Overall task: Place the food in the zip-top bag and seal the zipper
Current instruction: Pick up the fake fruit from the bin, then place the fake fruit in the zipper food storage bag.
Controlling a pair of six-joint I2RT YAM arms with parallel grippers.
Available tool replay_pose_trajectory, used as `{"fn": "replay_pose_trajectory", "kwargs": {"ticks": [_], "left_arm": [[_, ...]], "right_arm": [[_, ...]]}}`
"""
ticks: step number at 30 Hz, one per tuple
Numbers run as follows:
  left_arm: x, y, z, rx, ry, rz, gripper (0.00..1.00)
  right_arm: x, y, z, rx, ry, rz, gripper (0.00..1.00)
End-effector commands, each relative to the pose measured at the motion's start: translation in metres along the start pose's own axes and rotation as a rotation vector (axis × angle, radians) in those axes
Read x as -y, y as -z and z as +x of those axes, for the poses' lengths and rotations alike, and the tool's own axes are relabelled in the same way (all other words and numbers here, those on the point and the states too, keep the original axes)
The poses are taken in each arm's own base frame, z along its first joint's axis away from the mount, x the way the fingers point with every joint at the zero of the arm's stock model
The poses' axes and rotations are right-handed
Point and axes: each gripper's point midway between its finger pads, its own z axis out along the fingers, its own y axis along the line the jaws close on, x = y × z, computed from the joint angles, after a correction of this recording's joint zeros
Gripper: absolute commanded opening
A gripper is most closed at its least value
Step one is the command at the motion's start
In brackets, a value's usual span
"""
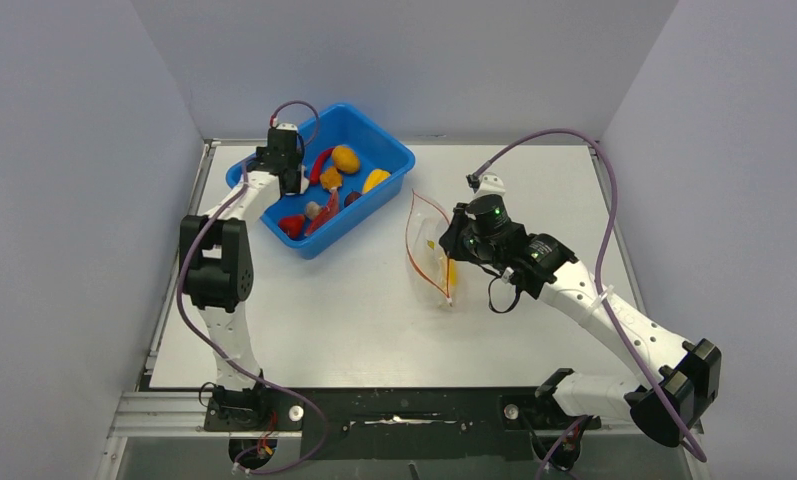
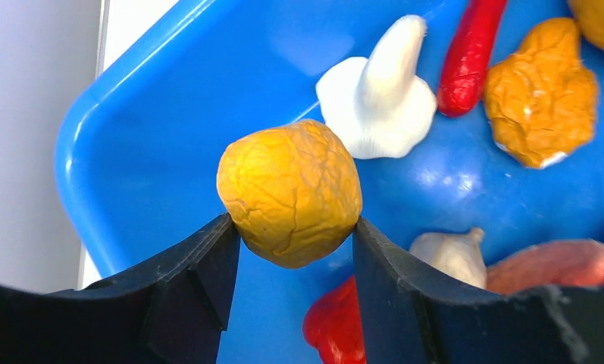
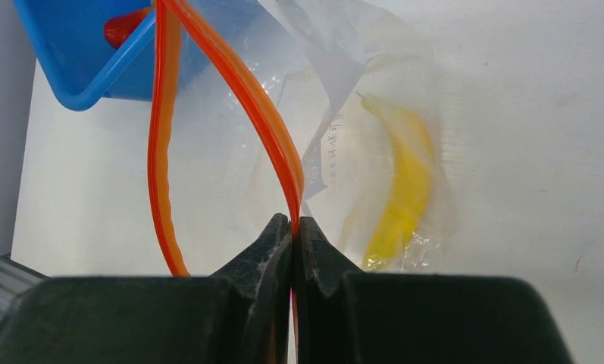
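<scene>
The left arm reaches toward the bench's far-left corner, its wrist bent down over the blue tub (image 1: 386,152). The left gripper (image 2: 295,227) clamps an orange lump (image 2: 289,192). The right arm stretches toward mid-bench, and the right gripper (image 3: 295,224) is pinched on the zipper (image 3: 245,98) of the zip-top bag (image 1: 426,250). The bag's mouth gapes, with a banana (image 3: 405,182) inside.

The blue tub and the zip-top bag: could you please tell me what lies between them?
Nothing: only bare white table separates tub and bag, seen in the top view.
</scene>
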Motion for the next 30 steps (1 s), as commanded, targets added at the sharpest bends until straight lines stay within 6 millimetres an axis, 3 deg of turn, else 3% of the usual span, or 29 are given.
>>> {"fn": "replay_pose_trajectory", "kwargs": {"ticks": [1, 9, 23, 30], "left_arm": [[0.0, 0.045, -0.037, 0.112, 0.11, 0.09, 0.42], [0.008, 0.091, -0.042, 0.147, 0.172, 0.23, 0.41], [0.046, 0.178, -0.012, 0.179, 0.236, 0.565, 0.41], [0.065, 0.234, -0.006, 0.209, 0.287, 0.796, 0.41]], "right_arm": [[-0.013, 0.009, -0.012, 0.044, -0.065, -0.068, 0.0], [-0.024, 0.014, -0.011, 0.029, -0.096, -0.124, 0.0], [-0.034, 0.004, -0.004, -0.002, -0.154, -0.156, 0.0], [-0.04, -0.004, -0.003, -0.022, -0.176, -0.163, 0.0]]}}
